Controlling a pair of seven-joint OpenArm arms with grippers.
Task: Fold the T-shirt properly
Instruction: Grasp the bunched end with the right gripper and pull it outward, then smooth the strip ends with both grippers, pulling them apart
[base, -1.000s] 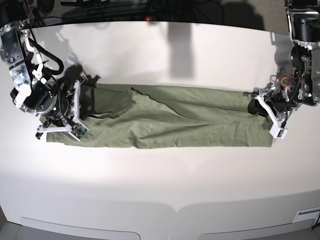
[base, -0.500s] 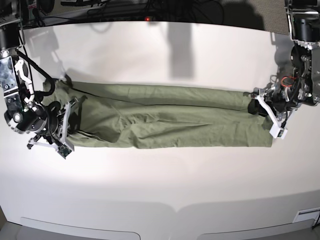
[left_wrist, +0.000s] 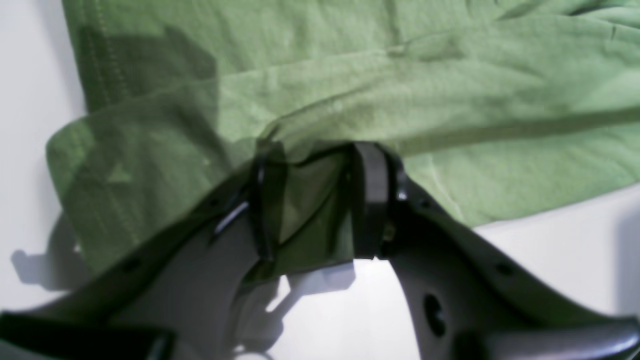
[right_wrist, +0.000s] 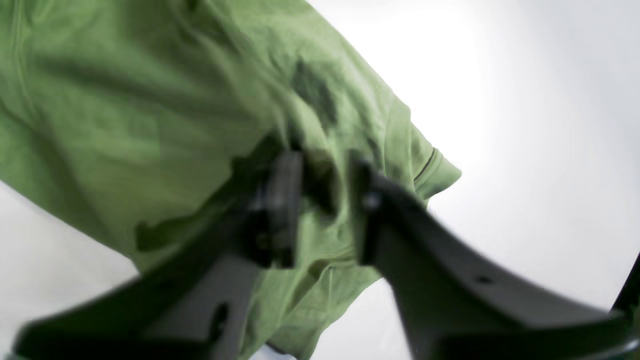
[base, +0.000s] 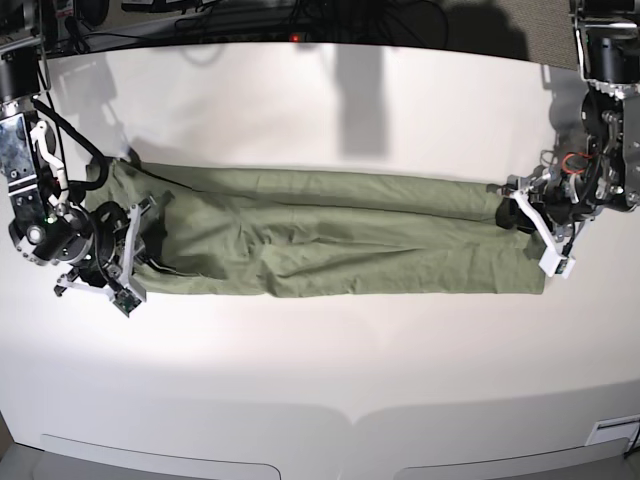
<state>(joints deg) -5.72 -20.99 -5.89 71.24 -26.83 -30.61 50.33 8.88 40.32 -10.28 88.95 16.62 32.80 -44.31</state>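
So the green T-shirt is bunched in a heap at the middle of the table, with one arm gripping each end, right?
Not a heap. The base view shows the T-shirt stretched into a long flat band across the table. Nor are the ends gripped: the left gripper is at one end and the right gripper at the other, jaws part open in both wrist views.

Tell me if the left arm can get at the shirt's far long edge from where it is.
Probably yes. The left gripper already sits at that end of the T-shirt, jaws around a fold of cloth, and nothing lies on the bare table beyond the far edge.
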